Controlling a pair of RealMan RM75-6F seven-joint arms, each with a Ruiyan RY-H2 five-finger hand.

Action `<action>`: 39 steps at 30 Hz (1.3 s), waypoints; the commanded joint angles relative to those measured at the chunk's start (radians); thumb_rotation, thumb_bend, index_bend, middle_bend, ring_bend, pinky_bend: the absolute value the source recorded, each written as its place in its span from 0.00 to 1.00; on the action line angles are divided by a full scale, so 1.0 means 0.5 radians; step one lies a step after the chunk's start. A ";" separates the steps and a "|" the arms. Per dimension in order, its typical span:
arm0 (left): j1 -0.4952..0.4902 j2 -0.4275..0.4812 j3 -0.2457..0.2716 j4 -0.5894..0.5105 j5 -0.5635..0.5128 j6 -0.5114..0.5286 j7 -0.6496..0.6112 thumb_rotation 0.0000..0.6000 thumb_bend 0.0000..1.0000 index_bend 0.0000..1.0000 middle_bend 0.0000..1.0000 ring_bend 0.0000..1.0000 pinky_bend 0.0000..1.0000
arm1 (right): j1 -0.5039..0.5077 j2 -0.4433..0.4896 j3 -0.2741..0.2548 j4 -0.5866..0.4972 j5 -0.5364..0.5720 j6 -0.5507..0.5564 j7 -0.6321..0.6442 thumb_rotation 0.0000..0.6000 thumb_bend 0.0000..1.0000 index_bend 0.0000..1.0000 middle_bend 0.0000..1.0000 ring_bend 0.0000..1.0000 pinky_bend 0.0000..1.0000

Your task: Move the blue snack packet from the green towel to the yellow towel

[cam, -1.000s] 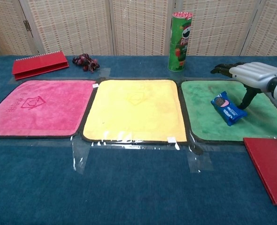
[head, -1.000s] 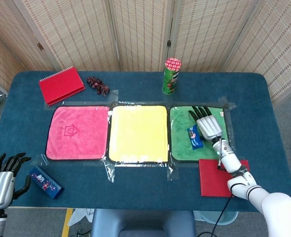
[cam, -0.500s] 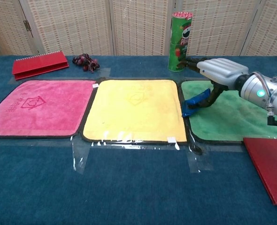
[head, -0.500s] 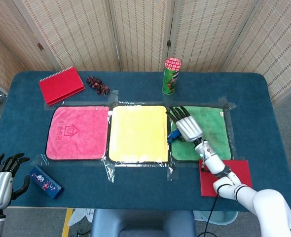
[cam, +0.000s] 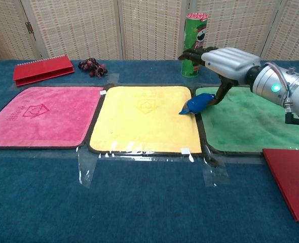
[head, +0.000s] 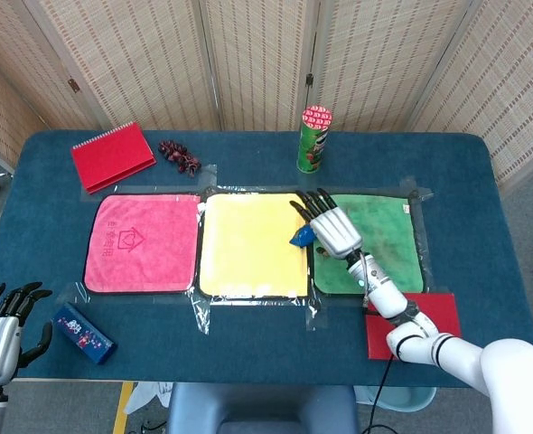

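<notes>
The blue snack packet (cam: 197, 104) (head: 301, 237) hangs tilted in my right hand (cam: 224, 62) (head: 326, 224), pinched at its right end, over the seam between the yellow towel (cam: 144, 119) (head: 251, 244) and the green towel (cam: 251, 124) (head: 379, 235). The packet's lower tip hovers above the yellow towel's right edge. My left hand (head: 0, 330) rests at the table's near left corner, fingers spread and holding nothing; it does not show in the chest view.
A green crisp can (cam: 195, 44) stands just behind my right hand. A pink towel (cam: 40, 116), red notebook (cam: 42, 69) and dark grape bunch (cam: 92, 66) lie left. A red book (cam: 294, 179) sits near right. Another blue packet (head: 84, 333) lies beside my left hand.
My right hand took up the packet from the green towel and carried it left and upward, from mid-towel to the yellow towel's right edge. The left hand stayed put.
</notes>
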 commanded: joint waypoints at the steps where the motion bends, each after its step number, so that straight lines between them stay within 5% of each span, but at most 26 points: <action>1: -0.002 0.000 -0.001 -0.005 0.003 0.000 0.006 1.00 0.51 0.28 0.21 0.20 0.03 | 0.002 0.026 -0.001 0.073 0.062 -0.093 -0.030 1.00 0.14 0.00 0.00 0.00 0.00; 17: 0.009 0.001 0.003 -0.010 0.002 0.006 0.010 1.00 0.51 0.28 0.21 0.20 0.03 | 0.065 0.135 0.024 -0.017 0.290 -0.566 0.237 1.00 0.14 0.00 0.00 0.01 0.03; 39: 0.010 -0.010 0.008 0.007 0.014 0.003 -0.002 1.00 0.51 0.28 0.21 0.20 0.03 | 0.094 0.119 0.097 -0.078 0.452 -0.770 0.550 1.00 0.21 0.00 0.00 0.09 0.13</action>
